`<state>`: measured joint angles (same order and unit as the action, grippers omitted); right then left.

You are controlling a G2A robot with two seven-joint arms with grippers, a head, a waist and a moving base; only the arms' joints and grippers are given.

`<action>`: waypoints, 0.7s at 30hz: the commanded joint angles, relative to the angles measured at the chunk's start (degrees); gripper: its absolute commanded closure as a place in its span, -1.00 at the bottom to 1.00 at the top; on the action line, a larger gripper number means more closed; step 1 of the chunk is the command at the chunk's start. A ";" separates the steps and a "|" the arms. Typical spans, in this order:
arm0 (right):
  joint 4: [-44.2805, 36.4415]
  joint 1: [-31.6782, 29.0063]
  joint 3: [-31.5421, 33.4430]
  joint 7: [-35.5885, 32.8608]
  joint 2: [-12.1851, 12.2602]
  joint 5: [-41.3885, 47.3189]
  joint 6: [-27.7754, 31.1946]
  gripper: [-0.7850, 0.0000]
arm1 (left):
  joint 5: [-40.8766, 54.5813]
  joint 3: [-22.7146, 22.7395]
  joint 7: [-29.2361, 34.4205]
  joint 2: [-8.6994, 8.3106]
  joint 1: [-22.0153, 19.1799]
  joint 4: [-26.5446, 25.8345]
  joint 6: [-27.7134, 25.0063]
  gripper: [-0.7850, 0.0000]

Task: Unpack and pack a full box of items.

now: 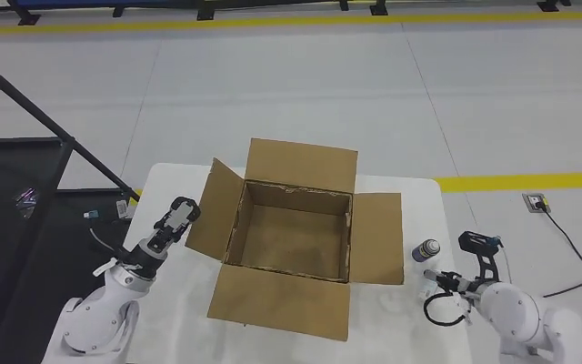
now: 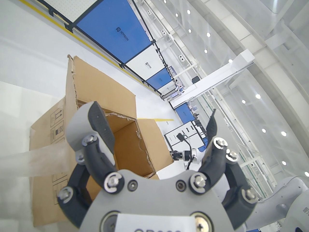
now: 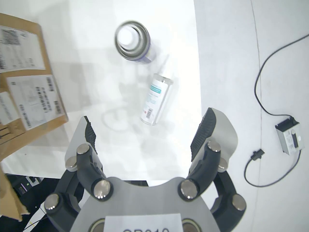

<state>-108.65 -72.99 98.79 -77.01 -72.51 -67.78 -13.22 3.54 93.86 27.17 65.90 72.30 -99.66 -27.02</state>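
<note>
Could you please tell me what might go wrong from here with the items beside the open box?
The small bottle lies on its side near the table's edge; a nudge from the open right gripper could roll it off. The spray can stands upright close beside it, so reaching for either may topple the can. The open left gripper sits close to a side flap of the box and could catch it.

White table [image 1: 382,314]: box [image 1: 291,241], can [image 1: 426,249], bottle [image 3: 156,98].
</note>
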 commanded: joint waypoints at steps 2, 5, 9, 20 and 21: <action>3.69 1.58 -1.57 -0.55 0.06 -1.08 -0.36 -1.00 | 0.07 -0.36 0.02 -0.03 -0.51 0.33 0.03 -1.00; 6.99 2.90 -2.87 0.15 0.02 -1.80 -1.74 -1.00 | -0.12 -0.97 0.10 -0.04 -1.01 0.76 0.02 -1.00; 10.51 4.22 -4.75 0.84 -0.07 -2.27 -2.60 -0.97 | -0.08 -1.37 -0.03 -0.07 -1.41 1.31 -0.07 -1.00; 18.54 8.56 -7.70 0.91 -0.10 -4.76 -5.18 -0.15 | -0.10 -1.52 -0.51 -0.24 -1.77 1.69 0.18 -1.00; 18.97 8.90 -7.88 0.93 -0.11 -4.79 -5.29 -0.11 | -0.16 -1.53 -0.57 -0.25 -1.78 1.70 0.20 -1.00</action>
<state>-90.06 -64.35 91.03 -76.09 -72.62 -72.54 -18.41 3.44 92.33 26.66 65.67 70.53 -97.97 -26.84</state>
